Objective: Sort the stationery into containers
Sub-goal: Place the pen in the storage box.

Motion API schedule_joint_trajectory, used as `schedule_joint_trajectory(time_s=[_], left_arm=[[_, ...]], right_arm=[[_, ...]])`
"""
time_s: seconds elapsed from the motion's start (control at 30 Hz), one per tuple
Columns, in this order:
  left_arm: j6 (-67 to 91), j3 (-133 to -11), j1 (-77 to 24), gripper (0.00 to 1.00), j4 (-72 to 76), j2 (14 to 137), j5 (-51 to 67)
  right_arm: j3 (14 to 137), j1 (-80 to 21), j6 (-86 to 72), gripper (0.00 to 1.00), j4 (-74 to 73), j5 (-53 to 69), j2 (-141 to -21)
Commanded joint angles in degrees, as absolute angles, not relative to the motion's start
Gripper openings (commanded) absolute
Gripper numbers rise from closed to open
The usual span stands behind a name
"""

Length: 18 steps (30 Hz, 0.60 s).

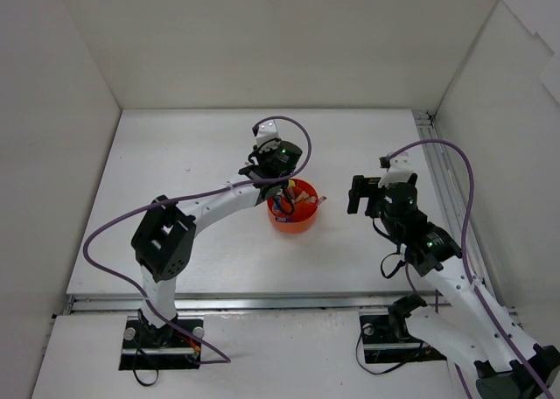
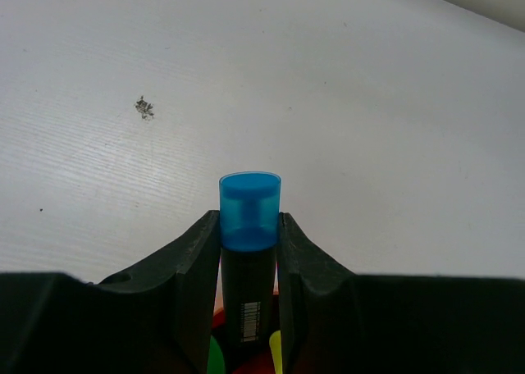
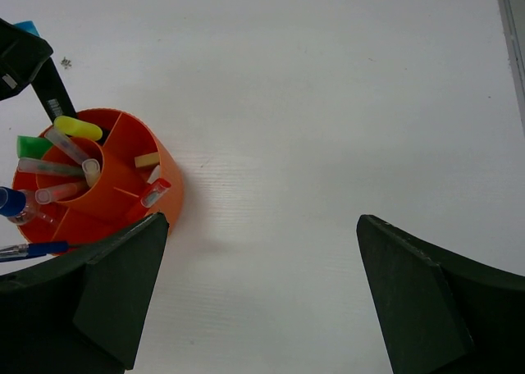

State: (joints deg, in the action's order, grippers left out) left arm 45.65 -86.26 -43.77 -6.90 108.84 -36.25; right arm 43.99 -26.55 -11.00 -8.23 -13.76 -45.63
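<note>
The orange tub stands mid-table. My left gripper is above its far rim, shut on a black highlighter with a blue cap, held upright with its lower end down in the tub. In the right wrist view the tub holds a yellow-capped highlighter, a green-capped one, several thin pens, a red pen, a blue-white marker and a small eraser. My right gripper is open and empty, right of the tub above bare table.
White walls close in the table on the left, back and right. A metal rail runs along the table's right edge. A small dark speck lies on the table beyond the tub.
</note>
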Motion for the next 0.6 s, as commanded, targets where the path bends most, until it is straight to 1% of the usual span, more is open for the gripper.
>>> schedule_joint_trajectory(time_s=[0.0,0.13,0.17,0.3,0.33,0.43,0.57], left_arm=[[50.5,-86.8,-44.9,0.02,-6.9,104.3,-38.6],[54.6,-86.6,-45.6,0.06,-9.8,104.4,-40.7],[55.5,-86.5,-46.3,0.09,-10.1,104.4,-41.0],[57.6,-85.8,-47.5,0.13,-11.4,104.0,-42.1],[57.7,-85.3,-47.5,0.18,-12.0,103.9,-42.3],[58.4,-84.6,-48.0,0.27,-12.2,103.2,-42.8],[58.0,-84.1,-48.5,0.32,-12.2,102.2,-43.3]], right_arm=[[44.0,-26.2,-10.6,0.98,-5.4,-15.5,-46.0],[44.0,-26.2,-10.7,0.98,-5.4,-15.5,-46.1],[44.0,-26.2,-10.7,0.98,-5.5,-15.4,-46.1],[43.8,-26.2,-10.9,0.98,-5.4,-15.6,-45.6],[43.9,-26.2,-11.0,0.98,-5.4,-15.7,-45.6],[43.9,-26.2,-11.1,0.98,-5.5,-15.6,-45.7],[43.9,-26.2,-11.2,0.98,-5.4,-15.4,-45.5]])
